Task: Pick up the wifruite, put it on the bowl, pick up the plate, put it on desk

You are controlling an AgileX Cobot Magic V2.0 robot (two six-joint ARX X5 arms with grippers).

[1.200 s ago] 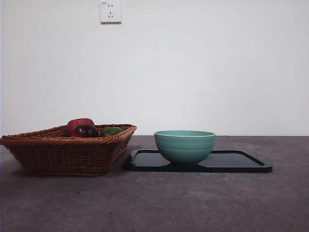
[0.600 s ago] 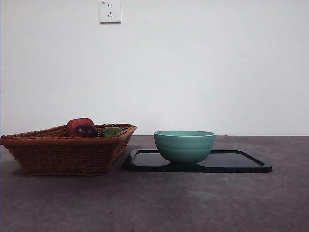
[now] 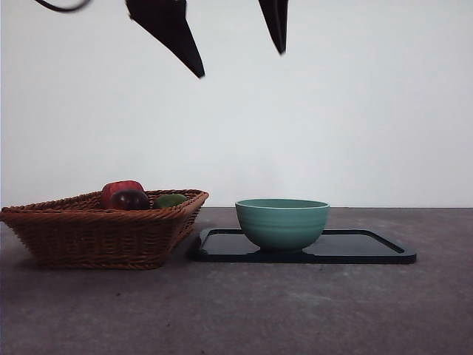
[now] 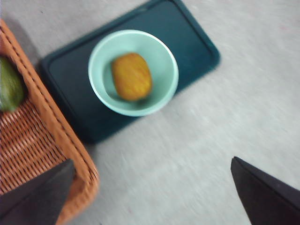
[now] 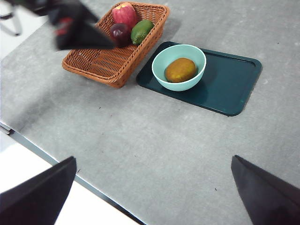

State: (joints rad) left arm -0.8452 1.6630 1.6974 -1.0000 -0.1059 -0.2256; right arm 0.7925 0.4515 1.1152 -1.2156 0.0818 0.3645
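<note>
I find the orange-brown fruit (image 4: pixel 131 76) lying inside the mint-green bowl (image 4: pixel 98 82), and the bowl standing on the dark tray (image 4: pixel 197 44), toward the tray end nearer the wicker basket (image 4: pixel 44 140). The tray lies flat on the grey desk (image 4: pixel 187 164), just beside the basket.

Left gripper (image 4: pixel 154 192): its 2 jaws are spread wide and hold nothing. In the front view I see them as 2 black tips (image 3: pixel 229 41) high above the table, well clear of everything. From its wrist camera, the bowl and fruit sit ahead of the fingers, roughly between their lines but well apart from both. 1 finger overlaps the basket's corner in the picture; I cannot tell any contact, and the front view shows the tips far above the basket. That picture is blurred.

Right gripper (image 5: pixel 154 197): its 2 jaws are likewise spread apart and empty, high over bare desk near the table edge. Bowl, tray and basket all lie well ahead of its fingers, none near them. A blurred dark shape of the other arm (image 5: pixel 77 28) shows at the far side, beside the basket.

Basket contents as seen from the right wrist camera: 1 red fruit (image 5: pixel 123 13), 1 dark red-purple fruit (image 5: pixel 120 33) and 1 green fruit (image 5: pixel 141 31), grouped at the basket's far end, touching one another.
</note>
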